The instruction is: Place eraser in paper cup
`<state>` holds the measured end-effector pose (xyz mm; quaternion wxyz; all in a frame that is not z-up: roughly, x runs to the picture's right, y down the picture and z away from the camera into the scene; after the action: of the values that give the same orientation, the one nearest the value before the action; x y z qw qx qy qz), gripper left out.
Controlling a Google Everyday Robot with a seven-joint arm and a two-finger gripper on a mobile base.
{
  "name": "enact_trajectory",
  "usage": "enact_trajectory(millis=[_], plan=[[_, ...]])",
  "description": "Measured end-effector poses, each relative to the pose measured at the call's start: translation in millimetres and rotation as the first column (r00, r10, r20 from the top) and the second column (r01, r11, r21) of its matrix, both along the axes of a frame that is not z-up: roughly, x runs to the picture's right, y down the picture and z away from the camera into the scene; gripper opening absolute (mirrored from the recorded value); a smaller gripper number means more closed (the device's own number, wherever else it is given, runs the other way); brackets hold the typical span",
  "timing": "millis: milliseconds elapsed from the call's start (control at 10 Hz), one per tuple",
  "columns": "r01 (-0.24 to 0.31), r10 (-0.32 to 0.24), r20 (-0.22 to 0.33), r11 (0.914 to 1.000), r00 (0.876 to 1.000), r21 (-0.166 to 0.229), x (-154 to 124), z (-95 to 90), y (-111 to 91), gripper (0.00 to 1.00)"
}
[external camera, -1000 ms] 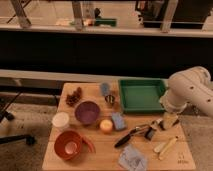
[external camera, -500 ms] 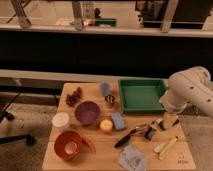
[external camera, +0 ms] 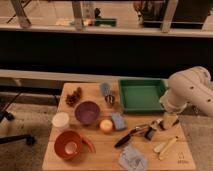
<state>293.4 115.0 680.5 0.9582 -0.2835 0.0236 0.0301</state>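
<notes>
Hanging over table (external camera: pixel 105 152) right side: pincer (external camera: pixel 168 121), width cannot tell; paper cup (external camera: pixel 68 145) front-left.

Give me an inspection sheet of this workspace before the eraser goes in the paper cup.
Surface: wooden table, crowded.
Job's things: eraser lies right of centre, beside the black-handled tool; paper cup stands front left, far from it.
Clutter: purple bowl, green tray, orange fruit, blue sponge, pine cone, white cup.
Grippers: gripper high over the table's right side, just right of the eraser, under the pale arm.
Cables: nothing seen.
Surroundings: railing behind; chair base at left.
</notes>
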Motion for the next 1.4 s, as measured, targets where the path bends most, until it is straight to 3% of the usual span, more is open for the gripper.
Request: enact_trajectory(millis=[900, 1400], plan=[[-0.012, 0.012, 0.002, 0.9999, 1.000, -0.008, 5, 7.7, -2, 0.80], [-0.027, 0.026, -0.056, 0.9995, 0.998, -0.019, 33, 20.6, 6, 0.80]])
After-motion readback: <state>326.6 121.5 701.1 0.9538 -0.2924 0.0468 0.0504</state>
